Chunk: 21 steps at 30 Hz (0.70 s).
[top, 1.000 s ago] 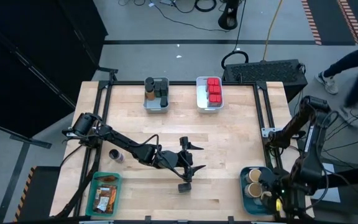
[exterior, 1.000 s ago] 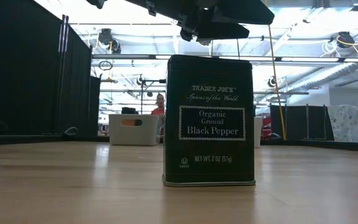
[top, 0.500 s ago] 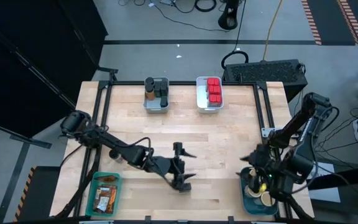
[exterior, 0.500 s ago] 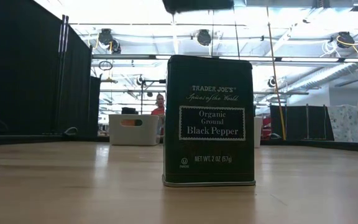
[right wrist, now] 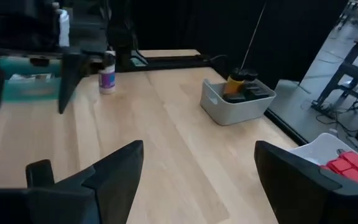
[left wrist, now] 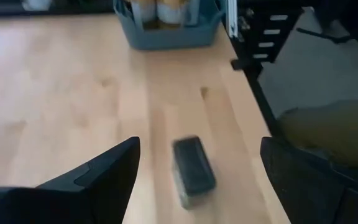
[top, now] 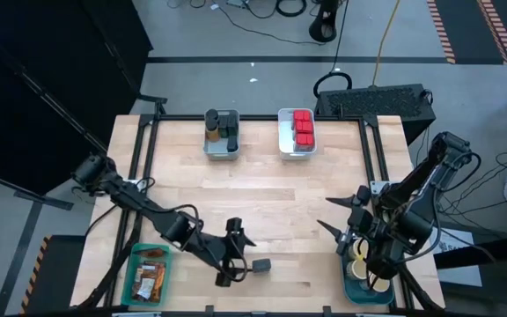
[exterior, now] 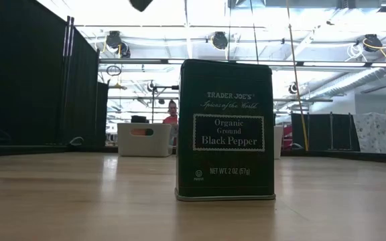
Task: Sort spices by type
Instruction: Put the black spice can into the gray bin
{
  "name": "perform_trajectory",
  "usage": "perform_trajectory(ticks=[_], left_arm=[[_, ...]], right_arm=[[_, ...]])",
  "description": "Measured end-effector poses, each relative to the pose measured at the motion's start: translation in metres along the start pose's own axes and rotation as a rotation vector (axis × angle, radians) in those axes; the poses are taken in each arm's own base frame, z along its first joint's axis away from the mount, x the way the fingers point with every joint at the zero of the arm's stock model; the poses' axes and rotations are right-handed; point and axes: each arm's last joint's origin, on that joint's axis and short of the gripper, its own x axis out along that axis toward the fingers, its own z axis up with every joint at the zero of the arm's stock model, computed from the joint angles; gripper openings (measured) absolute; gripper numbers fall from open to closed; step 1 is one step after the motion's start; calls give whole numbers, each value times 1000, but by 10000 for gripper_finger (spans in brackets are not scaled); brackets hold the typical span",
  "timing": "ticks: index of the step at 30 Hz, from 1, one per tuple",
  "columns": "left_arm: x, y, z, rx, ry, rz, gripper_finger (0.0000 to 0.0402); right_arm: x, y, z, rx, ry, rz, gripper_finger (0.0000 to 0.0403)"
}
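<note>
A dark green black-pepper tin [exterior: 225, 130] stands upright on its base on the table near the front edge; it also shows in the high view [top: 260, 265] and the left wrist view [left wrist: 193, 165]. My left gripper [top: 236, 257] is open just left of the tin and touches nothing; in its wrist view [left wrist: 199, 144] the tin lies ahead between the fingers, apart from both. My right gripper [top: 324, 213] is open and empty above the table, left of the blue bin [top: 352, 283] of tan-topped jars; its wrist view [right wrist: 199, 146] shows the same.
A grey bin [top: 221, 145] with dark jars and a white bin [top: 282, 134] with red tins stand at the far edge. A teal bin [top: 134, 273] of packets is at the near left. A small purple-labelled jar [right wrist: 107, 71] stands on the table's left part.
My left gripper has drawn back from above the tin toward the table's left and near edge; the tin has stayed where it was. My right gripper has come up out of the blue bin and gone toward the table's left and far side.
</note>
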Motion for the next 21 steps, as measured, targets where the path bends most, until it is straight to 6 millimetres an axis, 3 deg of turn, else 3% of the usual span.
perform_trajectory(ticks=[5, 12, 21], left_arm=[[0, -15, -13, -51, 73, -24, 331], [-1, -19, -12, -85, 52, -33, 331], [40, -18, -32, -39, 41, 28, 331]], right_arm=[[2, 2, 1, 7, 26, 25, 290], [2, 4, 0, 21, 37, 33, 290], [3, 7, -1, 27, 36, 32, 290]])
